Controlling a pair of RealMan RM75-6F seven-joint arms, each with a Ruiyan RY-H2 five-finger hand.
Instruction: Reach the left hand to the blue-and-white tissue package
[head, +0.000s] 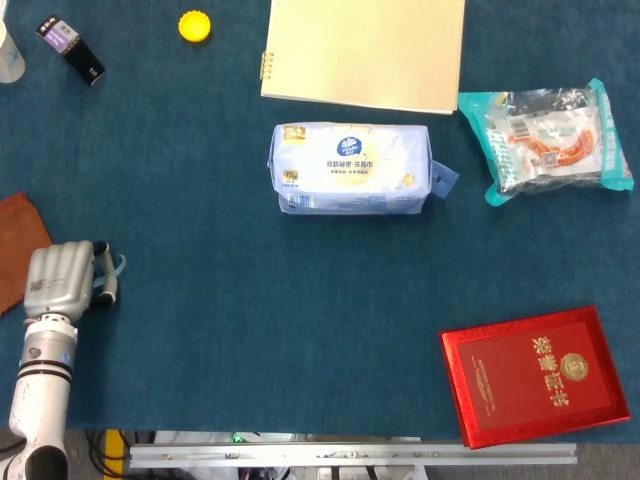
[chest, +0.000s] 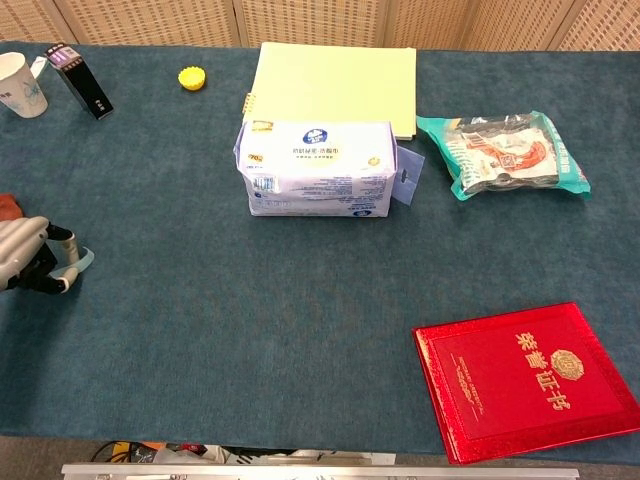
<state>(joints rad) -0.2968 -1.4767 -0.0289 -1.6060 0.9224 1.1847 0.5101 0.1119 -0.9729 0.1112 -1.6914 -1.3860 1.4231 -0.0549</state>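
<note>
Tissue package (head: 349, 169) lies flat, long axis running left-right across the counter (head: 250, 300); left hand (head: 62, 277), well apart, fingers (head: 103, 290) curled, holding a small light-blue strip.

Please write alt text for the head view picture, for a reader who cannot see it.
A blue-and-white tissue package lies mid-table on a dark blue cloth, far from the left robot hand, which sits at the left edge with fingers curled. Around it lie a cream spiral notebook, a teal snack bag, a red certificate folder and a yellow bottle cap.
</note>
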